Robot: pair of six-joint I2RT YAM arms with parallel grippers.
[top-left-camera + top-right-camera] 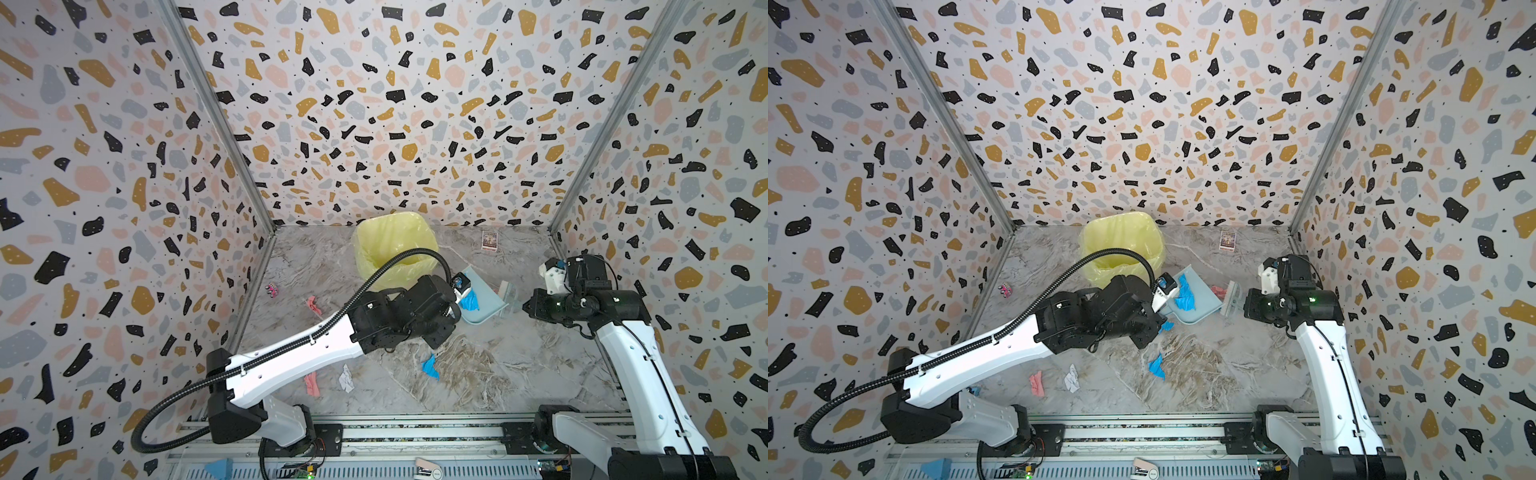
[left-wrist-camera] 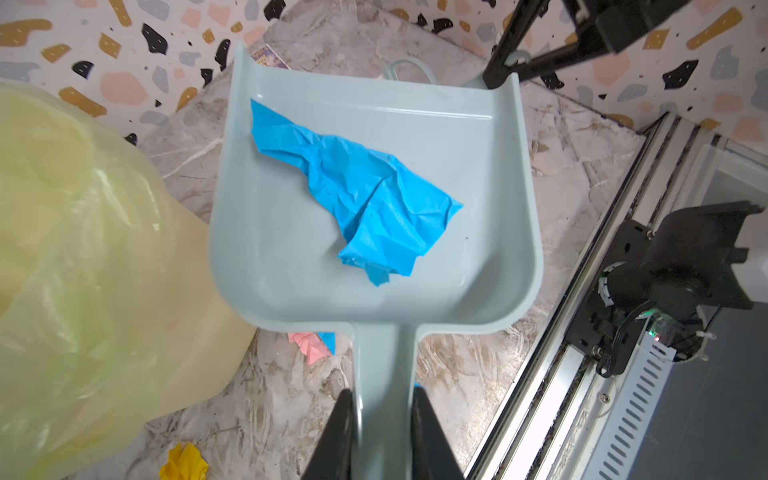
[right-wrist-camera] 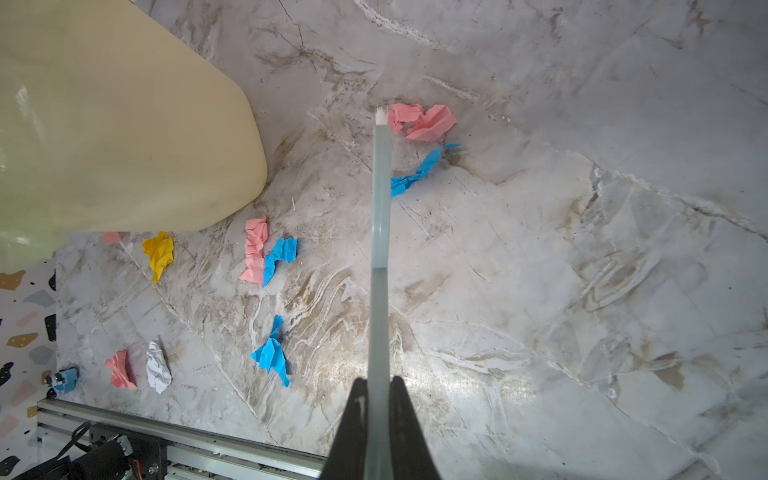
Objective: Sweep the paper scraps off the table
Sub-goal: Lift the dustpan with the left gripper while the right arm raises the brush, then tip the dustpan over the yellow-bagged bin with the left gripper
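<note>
Terrazzo-patterned walls [image 1: 374, 104] box in three sides of a grey-white marble table [image 1: 519, 374] with brownish veins. A metal rail [image 1: 415, 432] runs along the front edge, where both arms are mounted. At the back sits a yellow-lined bin [image 1: 392, 245], with a small printed card [image 1: 489, 240] near the back wall to its right and a tiny pink-and-black toy [image 1: 272, 289] over by the left wall. Loose paper scraps [image 3: 272, 353] are all over the marble: pink and blue ones, a yellow scrap [image 3: 158, 254] and a white scrap [image 3: 158, 370], mostly between the bin and the front rail. One big blue scrap [image 2: 365, 195] lies in the pale blue dustpan [image 2: 291, 232], just beside the bin. As for the arms, the left gripper [image 2: 384, 440] is clamped on the dustpan handle. The right gripper [image 3: 379, 428] is pinched tight on the brush [image 3: 380, 208] handle, bristle tip just beside a crumpled pink scrap [image 3: 424, 120].
</note>
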